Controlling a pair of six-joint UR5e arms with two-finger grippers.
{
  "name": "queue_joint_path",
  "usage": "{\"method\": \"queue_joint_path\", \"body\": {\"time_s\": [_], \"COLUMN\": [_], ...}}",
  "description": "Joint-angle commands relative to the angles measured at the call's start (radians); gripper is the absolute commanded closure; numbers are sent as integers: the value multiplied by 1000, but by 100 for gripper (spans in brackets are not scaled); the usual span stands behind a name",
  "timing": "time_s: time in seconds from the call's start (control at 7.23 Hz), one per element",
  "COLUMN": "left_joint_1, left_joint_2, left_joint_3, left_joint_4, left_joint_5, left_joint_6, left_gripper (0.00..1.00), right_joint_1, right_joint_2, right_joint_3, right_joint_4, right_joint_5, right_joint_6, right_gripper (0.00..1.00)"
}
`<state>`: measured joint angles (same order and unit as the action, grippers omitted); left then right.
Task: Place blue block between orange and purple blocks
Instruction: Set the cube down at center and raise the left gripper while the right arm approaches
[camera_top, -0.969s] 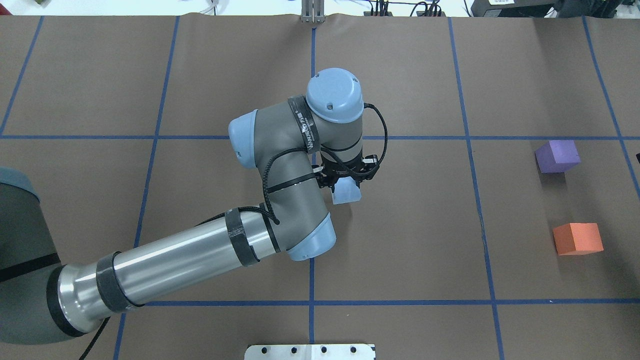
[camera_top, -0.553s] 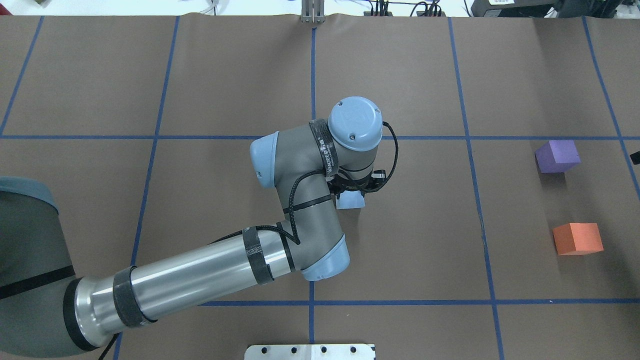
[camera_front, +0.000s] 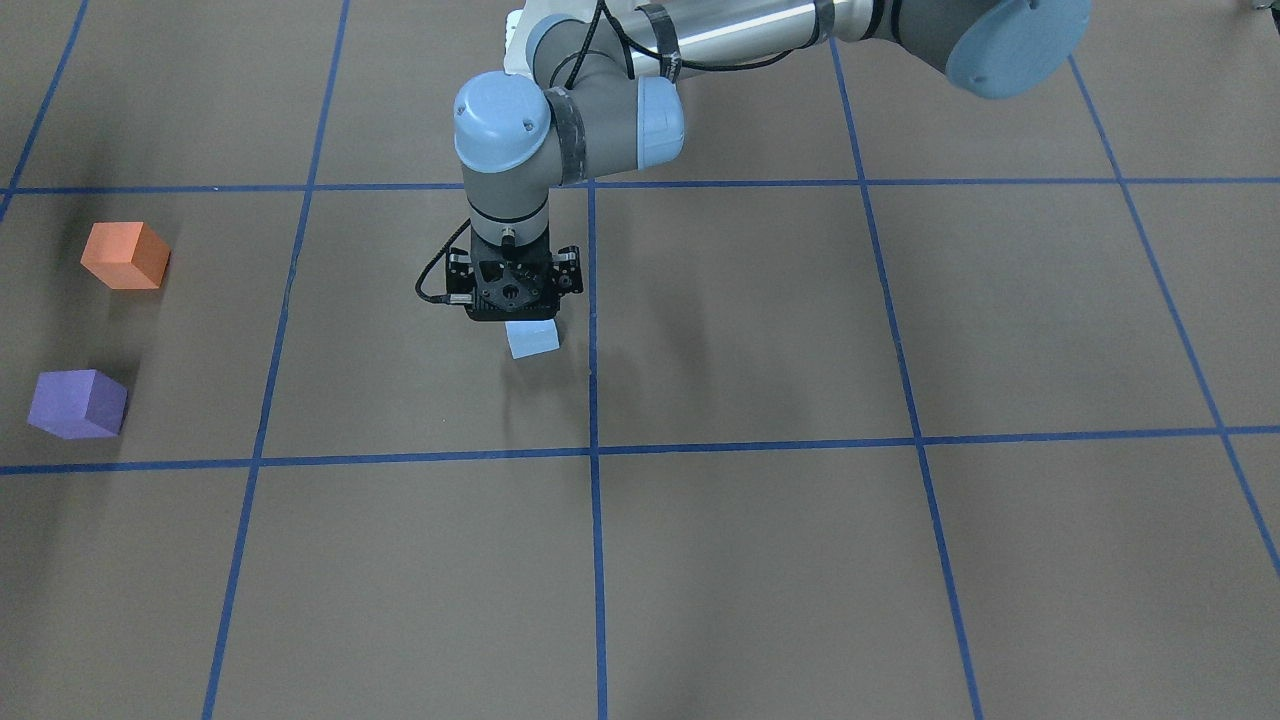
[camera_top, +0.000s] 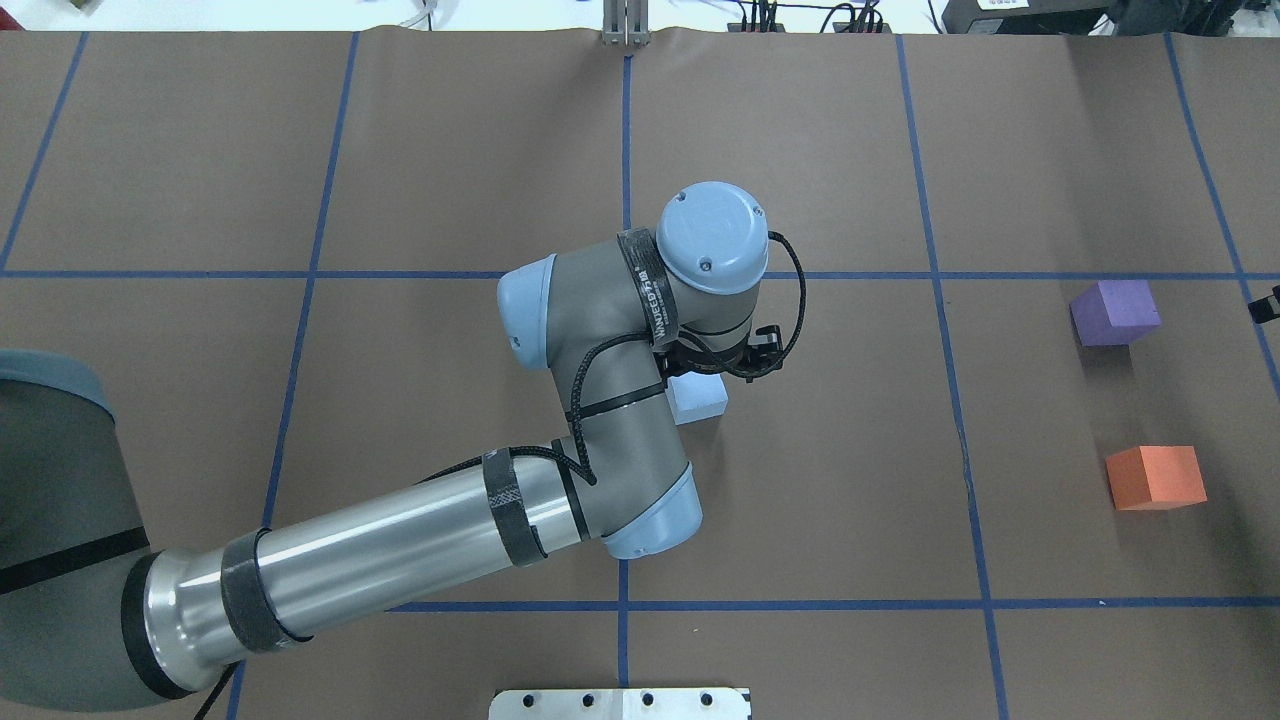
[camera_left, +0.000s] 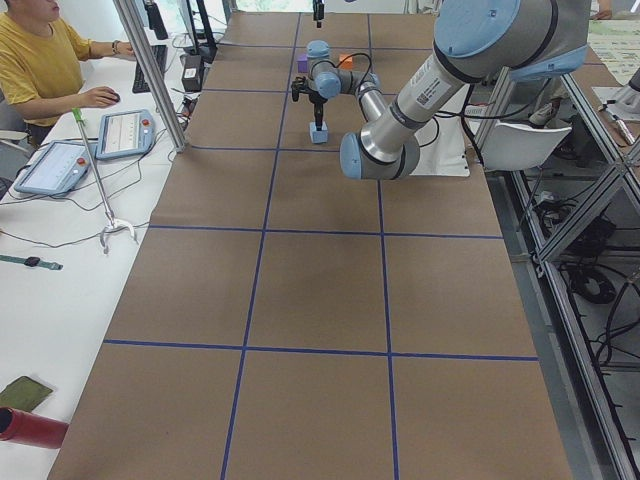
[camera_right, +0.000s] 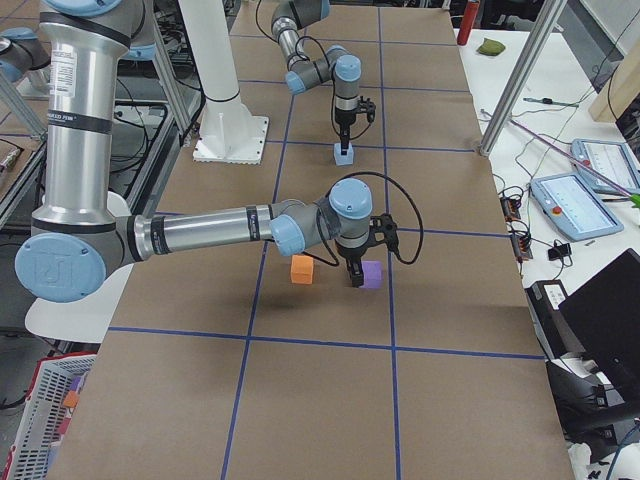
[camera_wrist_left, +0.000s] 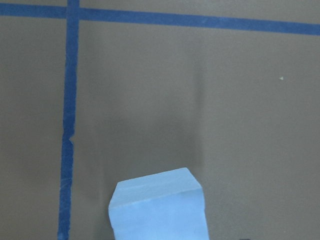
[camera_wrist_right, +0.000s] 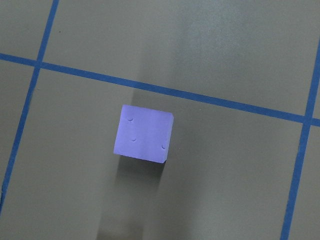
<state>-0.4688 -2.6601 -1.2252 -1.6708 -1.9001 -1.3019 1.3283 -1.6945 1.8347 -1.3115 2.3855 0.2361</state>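
The light blue block (camera_top: 700, 398) rests on the brown table near its middle, also in the front view (camera_front: 532, 338) and the left wrist view (camera_wrist_left: 157, 210). My left gripper (camera_right: 343, 140) points straight down just above it, and I read it as open; its body hides the fingers. The purple block (camera_top: 1115, 312) and the orange block (camera_top: 1155, 477) sit apart at the far right, with a gap between them. My right gripper (camera_right: 352, 272) hovers by the purple block (camera_wrist_right: 143, 133); its fingers show in the right view.
Blue tape lines divide the table (camera_top: 800, 500) into squares. A metal plate (camera_top: 620, 703) lies at the near edge and a post (camera_top: 625, 25) stands at the far edge. An operator (camera_left: 45, 60) sits at a side table beyond the far edge, toward the robot's right end.
My left gripper moved right and down with the blue block, and the block now sits on the table. The gripper has since opened, showing more of the block.
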Motion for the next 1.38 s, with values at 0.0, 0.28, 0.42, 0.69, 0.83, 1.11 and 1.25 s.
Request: {"method": "queue_joint_path", "body": {"time_s": [0.0, 0.28, 0.42, 0.69, 0.83, 1.11, 1.25], "left_joint_1": [-33, -82, -130, -187, -236, -307, -316], "left_joint_2": [24, 251, 364, 562, 639, 731, 779], "left_joint_3": [-81, -361, -472, -633, -669, -704, -736], "left_joint_4": [15, 74, 74, 74, 74, 72, 72], "left_joint_5": [-5, -43, -86, -109, -150, -194, -194], "left_joint_6": [3, 10, 12, 172, 238, 312, 322], "left_gripper": [0, 0, 0, 0, 0, 0, 0], "right_joint_1": [-18, -105, -192, -393, -552, -705, -751], "right_joint_2": [34, 151, 233, 390, 470, 614, 698], "right_joint_3": [0, 5, 18, 34, 31, 6, -56], "right_joint_4": [1, 6, 6, 6, -8, -93, -106], "right_joint_5": [-2, -18, -69, -245, -417, -588, -597], "right_joint_6": [81, 320, 471, 726, 812, 937, 942], "right_gripper": [0, 0, 0, 0, 0, 0, 0]}}
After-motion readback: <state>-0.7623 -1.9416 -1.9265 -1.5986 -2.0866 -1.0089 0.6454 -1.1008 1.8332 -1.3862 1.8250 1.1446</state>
